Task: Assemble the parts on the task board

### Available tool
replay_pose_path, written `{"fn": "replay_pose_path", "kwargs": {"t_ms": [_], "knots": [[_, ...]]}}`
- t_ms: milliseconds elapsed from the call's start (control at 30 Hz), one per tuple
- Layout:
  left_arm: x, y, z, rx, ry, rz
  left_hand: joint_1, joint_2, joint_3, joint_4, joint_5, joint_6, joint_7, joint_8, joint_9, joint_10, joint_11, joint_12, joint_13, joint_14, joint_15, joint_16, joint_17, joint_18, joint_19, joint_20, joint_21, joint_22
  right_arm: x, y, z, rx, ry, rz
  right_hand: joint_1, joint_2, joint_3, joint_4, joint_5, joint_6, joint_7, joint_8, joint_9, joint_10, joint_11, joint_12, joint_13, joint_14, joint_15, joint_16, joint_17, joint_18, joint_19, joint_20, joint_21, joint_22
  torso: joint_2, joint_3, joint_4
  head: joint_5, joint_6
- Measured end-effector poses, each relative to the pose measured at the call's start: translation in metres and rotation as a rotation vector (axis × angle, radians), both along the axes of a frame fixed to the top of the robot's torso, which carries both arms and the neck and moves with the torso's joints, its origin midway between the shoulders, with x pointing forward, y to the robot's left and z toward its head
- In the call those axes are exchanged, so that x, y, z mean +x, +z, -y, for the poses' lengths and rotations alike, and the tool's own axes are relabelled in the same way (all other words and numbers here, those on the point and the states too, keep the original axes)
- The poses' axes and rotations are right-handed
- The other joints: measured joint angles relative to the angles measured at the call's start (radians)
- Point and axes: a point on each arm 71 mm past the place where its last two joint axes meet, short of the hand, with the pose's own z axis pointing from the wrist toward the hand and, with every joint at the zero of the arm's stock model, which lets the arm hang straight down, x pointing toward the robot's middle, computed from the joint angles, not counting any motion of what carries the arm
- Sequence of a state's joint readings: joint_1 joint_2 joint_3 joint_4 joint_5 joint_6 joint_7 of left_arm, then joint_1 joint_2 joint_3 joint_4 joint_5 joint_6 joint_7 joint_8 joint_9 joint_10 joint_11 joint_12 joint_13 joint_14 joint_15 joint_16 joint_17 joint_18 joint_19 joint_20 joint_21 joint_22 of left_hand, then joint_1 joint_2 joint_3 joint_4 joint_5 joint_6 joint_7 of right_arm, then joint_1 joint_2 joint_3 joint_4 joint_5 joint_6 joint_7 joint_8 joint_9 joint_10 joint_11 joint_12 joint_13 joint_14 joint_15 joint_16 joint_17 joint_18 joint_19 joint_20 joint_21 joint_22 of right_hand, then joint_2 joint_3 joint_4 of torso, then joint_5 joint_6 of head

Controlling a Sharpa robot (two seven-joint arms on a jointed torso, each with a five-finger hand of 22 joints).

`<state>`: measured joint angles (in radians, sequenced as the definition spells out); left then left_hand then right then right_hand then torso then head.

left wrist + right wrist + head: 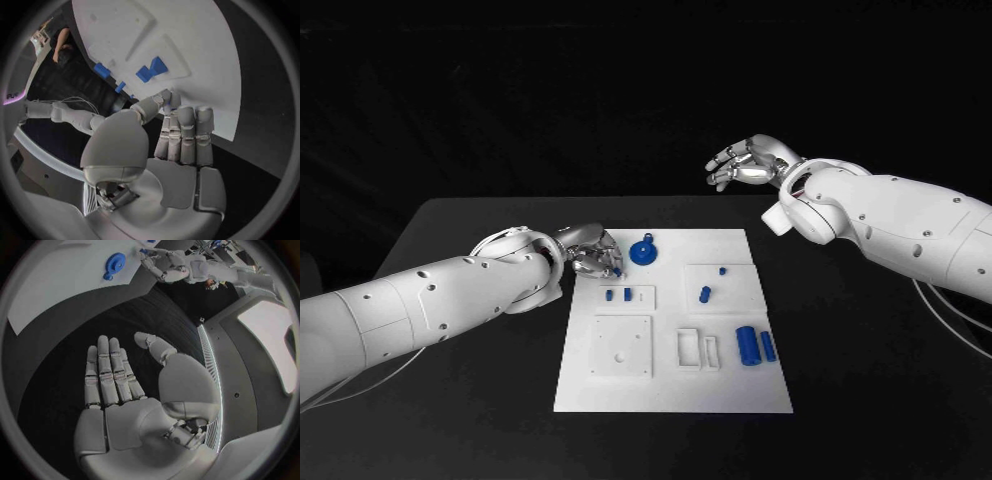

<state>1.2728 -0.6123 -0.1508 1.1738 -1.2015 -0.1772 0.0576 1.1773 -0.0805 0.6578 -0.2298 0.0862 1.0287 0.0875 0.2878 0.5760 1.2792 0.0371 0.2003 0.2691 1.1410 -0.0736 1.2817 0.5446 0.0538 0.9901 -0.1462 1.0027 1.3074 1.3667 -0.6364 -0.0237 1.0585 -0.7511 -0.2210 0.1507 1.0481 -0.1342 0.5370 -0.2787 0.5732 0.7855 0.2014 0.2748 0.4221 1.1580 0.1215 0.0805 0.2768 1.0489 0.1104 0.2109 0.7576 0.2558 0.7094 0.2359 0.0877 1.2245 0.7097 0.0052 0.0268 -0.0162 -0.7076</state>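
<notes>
On the black counter, the white board lies in the middle with its blue parts spread over it: a round wheel-like piece near the far edge, small pieces just behind a raised square plate, and two cylinders lying flat toward the right side. The left hand hovers at the board's far left corner, just beside the round piece; in the left wrist view its fingers lie straight and together, apparently grasping a small blue part. The right hand hangs well clear beyond the board's far right corner, fingers loosely apart and empty, seemingly keeping out of the way. No brand, label or legible writing appears on the board or its parts.
</notes>
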Motion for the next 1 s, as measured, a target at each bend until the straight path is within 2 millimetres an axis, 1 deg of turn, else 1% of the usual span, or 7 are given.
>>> {"fn": "replay_pose_path", "kwargs": {"t_ms": [667, 1000], "knots": [[0.002, -0.004, 0.008, -0.009, -0.002, -0.006, -0.008, 0.0, 0.0, 0.0, 0.0, -0.002, 0.002, -0.001, 0.001, 0.0, 0.0, -0.004, 0.002, 0.0, 0.0, 0.0, 0.0, 0.0, 0.0, 0.0, 0.0, 0.001, 0.0, 0.0, -0.001, 0.0, 0.002, 0.0, 0.0, 0.0, 0.0, 0.0, 0.0, 0.0, 0.0, 0.0, -0.001, 0.0, 0.0, 0.0, 0.0, 0.0, 0.0, 0.0, 0.0, 0.0, 0.0, 0.0, 0.0, 0.001, 0.0, -0.0005, 0.0003, -0.002, 0.0], [0.001, -0.007, 0.01, -0.006, -0.006, -0.021, -0.006, 0.002, -0.001, -0.002, 0.0, -0.001, 0.001, -0.004, -0.001, 0.0, 0.0, -0.008, 0.002, 0.0, 0.0, 0.0, 0.0, 0.001, -0.002, 0.002, 0.0, 0.0, 0.0, 0.0, 0.0, 0.0, 0.001, 0.0, 0.0, 0.0, 0.0, 0.0, 0.0, 0.0, 0.0, 0.0, -0.001, 0.0, 0.0, 0.0, 0.0, 0.0, 0.0, 0.0, 0.0, 0.0, 0.0, 0.0, 0.0, 0.002, 0.0, 0.0002, 0.0001, -0.003, -0.002]]}}
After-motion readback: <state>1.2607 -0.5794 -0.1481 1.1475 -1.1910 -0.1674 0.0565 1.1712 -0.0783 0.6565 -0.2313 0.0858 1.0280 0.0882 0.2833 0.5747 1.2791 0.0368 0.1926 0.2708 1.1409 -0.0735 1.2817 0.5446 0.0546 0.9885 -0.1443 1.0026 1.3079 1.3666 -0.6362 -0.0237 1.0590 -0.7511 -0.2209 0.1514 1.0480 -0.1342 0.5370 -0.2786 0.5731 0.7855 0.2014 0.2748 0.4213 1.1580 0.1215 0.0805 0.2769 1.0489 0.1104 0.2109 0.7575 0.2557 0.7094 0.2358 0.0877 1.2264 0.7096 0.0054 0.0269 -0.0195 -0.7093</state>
